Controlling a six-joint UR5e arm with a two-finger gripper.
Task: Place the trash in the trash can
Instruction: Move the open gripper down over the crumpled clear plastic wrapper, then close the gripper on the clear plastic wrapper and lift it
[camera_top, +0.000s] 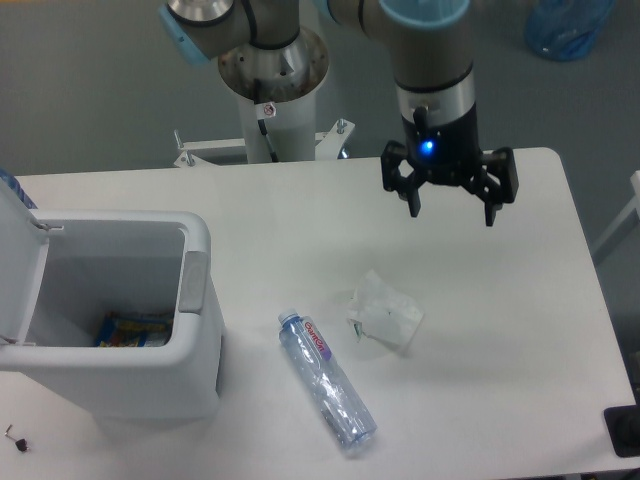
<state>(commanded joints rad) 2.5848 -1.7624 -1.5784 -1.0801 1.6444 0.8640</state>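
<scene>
The white table (500, 380) fills most of the view. At its near left stands the trash can (150, 375), lid (18, 255) swung up on the left, a grey tab (192, 281) on its right wall, and a blue-yellow packet (135, 328) lying inside. The arm hangs over the far right of the table, its gripper (451, 207) above the surface with fingers (412, 192) spread apart, holding nothing. The clear bottle (325, 380) with red-and-white label lies on its side near the front edge, right of the can. Just right of the bottle's cap end sits the crumpled wrapper (385, 314), below the gripper and apart from it.
</scene>
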